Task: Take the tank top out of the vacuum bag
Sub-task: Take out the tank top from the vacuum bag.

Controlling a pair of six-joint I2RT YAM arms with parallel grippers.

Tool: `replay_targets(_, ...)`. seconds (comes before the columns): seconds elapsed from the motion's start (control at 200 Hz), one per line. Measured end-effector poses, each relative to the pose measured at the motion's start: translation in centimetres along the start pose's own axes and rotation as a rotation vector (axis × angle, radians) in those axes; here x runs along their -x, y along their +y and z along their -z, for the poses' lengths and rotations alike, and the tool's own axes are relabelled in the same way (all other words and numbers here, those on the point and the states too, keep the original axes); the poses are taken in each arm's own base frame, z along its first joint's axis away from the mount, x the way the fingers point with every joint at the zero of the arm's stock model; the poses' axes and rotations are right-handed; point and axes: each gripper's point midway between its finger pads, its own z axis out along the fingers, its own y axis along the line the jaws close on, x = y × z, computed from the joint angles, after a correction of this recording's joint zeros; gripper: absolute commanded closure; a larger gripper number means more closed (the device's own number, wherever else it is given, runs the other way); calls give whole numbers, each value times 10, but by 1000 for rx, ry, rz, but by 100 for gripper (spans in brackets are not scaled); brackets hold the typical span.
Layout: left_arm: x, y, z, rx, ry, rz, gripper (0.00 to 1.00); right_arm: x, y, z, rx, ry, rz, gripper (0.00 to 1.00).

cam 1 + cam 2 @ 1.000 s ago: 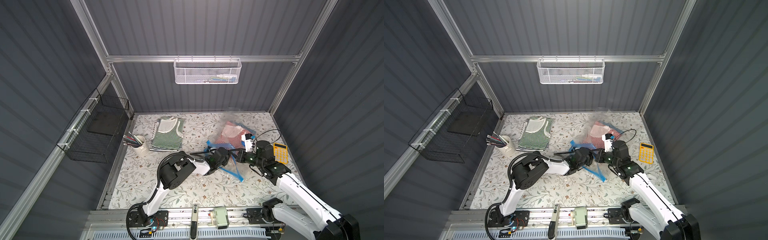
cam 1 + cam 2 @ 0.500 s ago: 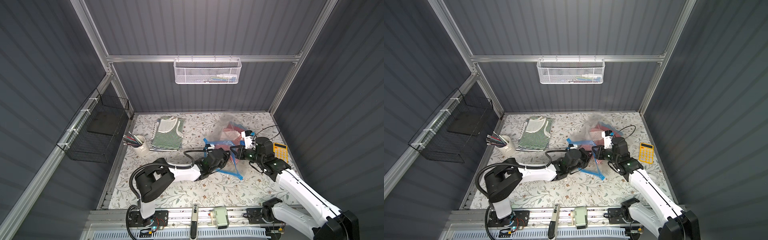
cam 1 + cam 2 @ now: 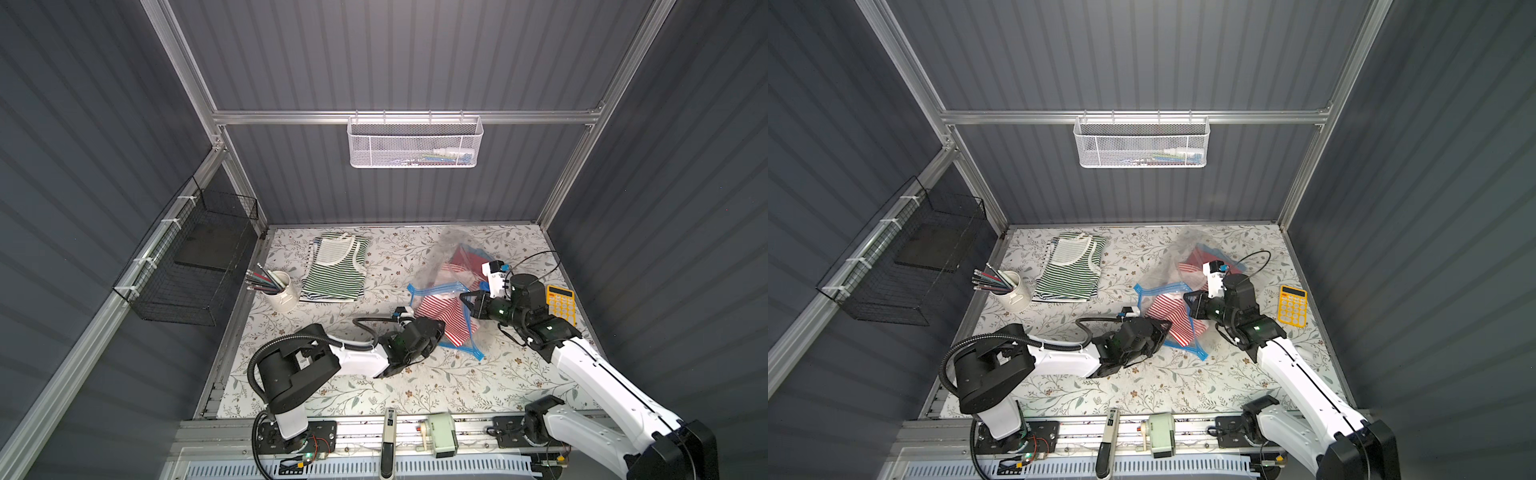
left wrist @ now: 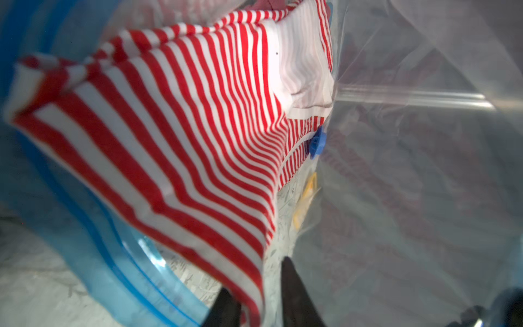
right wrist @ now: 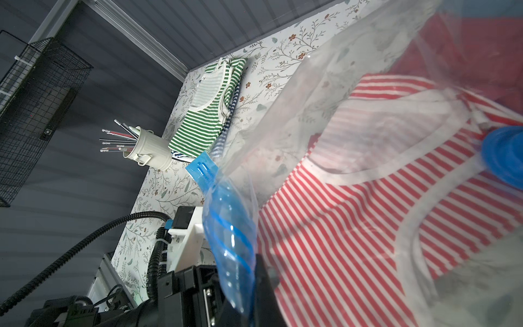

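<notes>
The vacuum bag [image 3: 442, 253] lies crumpled at the right of the table, and its blue zip strip [image 3: 432, 287] gapes at the mouth. A red-and-white striped tank top [image 3: 438, 318] sticks partly out of that mouth. My left gripper [image 3: 439, 329] is at the mouth. In the left wrist view its jaws [image 4: 256, 279] are parted, and the tank top's hem [image 4: 249, 286] hangs between them against one finger. My right gripper [image 3: 465, 301] is shut on the blue zip strip [image 5: 226, 240] and holds the mouth up. The round blue valve cap [image 4: 317, 144] shows through the plastic.
A folded green-striped tank top [image 3: 336, 270] lies at the back left, beside a white cup of pencils [image 3: 281, 296]. A yellow calculator [image 3: 561, 305] sits by the right edge. A black wire basket [image 3: 187, 266] hangs on the left wall and a white mesh basket [image 3: 415, 141] on the back wall.
My left gripper has drawn back toward the front left, and the tank top's hem has come out of the bag mouth with it. Its jaws have parted. The right gripper keeps its hold on the strip.
</notes>
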Motion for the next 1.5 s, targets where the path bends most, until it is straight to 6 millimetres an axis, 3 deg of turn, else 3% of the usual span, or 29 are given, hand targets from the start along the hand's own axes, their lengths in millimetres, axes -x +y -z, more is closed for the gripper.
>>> replay_targets(0.305, 1, 25, -15, 39, -18, 46, 44, 0, 0, 0, 1, 0, 1, 100)
replay_targets(0.6, 3, 30, -36, 19, -66, 88, 40, -1, 1, 0, 7, 3, 0, 100)
replay_targets(0.685, 2, 26, -49, -8, -74, 110, 44, 0, 1, 0, 8, 3, -1, 100)
replay_targets(0.78, 2, 23, -67, -42, -78, 138, 56, -1, 2, 0, 9, 4, -2, 100)
replay_targets(0.96, 2, 14, -79, -71, -81, 134, 100, -1, 2, 0, 11, 4, -2, 100)
replay_targets(1.125, 4, -4, -71, -94, -81, 101, 100, 1, 3, 2, 10, -4, 1, 100)
replay_targets(1.34, 3, -55, -32, -190, -50, 98, 100, 1, 2, 2, 5, -6, 1, 100)
replay_targets(1.501, 3, -71, -15, -202, -37, 93, 100, 1, 1, 0, 1, -1, -2, 100)
